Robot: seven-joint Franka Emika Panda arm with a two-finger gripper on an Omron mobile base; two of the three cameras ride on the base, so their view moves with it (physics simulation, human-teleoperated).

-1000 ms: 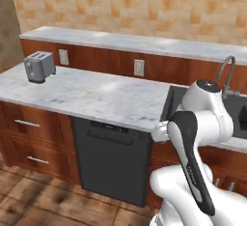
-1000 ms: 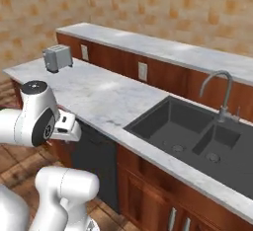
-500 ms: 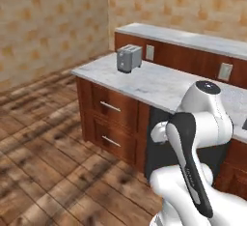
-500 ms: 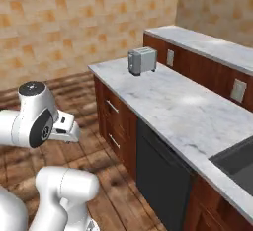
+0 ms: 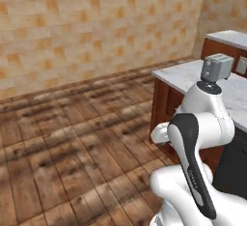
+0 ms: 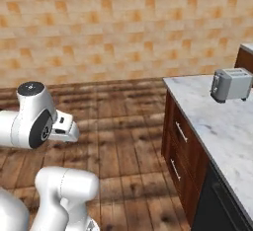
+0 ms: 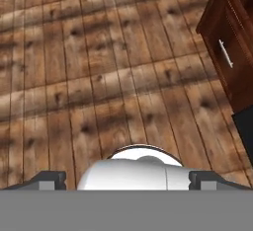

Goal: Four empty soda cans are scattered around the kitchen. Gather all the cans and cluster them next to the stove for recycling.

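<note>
Pincer [image 7: 127,179] spread wide, empty; above wood floor [image 7: 99,67]

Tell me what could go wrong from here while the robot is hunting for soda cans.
1. The base sits close to the counter corner and drawers; a further turn could clip the cabinet.
2. The open, empty gripper points down at bare wood floor, and the views face wall and floor, so the search may waste time.
3. The toaster stands near the counter's end and could be knocked.

Arm folded up close over base, elbow high; hand [image 7: 127,179] points down, fingers [image 7: 48,179] spread wide, nothing between them.
</note>
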